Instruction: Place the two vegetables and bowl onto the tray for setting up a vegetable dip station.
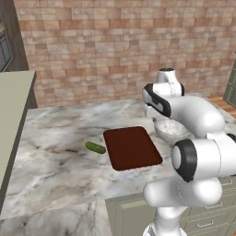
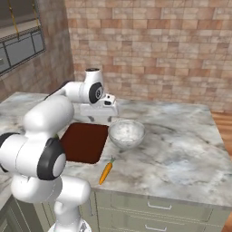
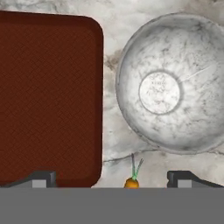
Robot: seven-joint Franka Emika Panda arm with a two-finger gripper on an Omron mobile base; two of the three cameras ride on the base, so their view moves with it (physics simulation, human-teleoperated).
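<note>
The end effector (image 3: 111,179) hangs spread wide and empty above the tabletop (image 2: 181,149), between tray (image 3: 48,96) and bowl (image 3: 170,83). The bowl looks rigid, smooth, likely slippery; pinch its thin rim. Carrot (image 2: 106,172) near the front edge, cucumber (image 1: 95,147) left of the tray: firm, grip mid-length.

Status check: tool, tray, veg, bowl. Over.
Tool open, empty, above the counter. Tray bare. Cucumber, carrot, bowl on the counter beside it. Nothing blocking.
</note>
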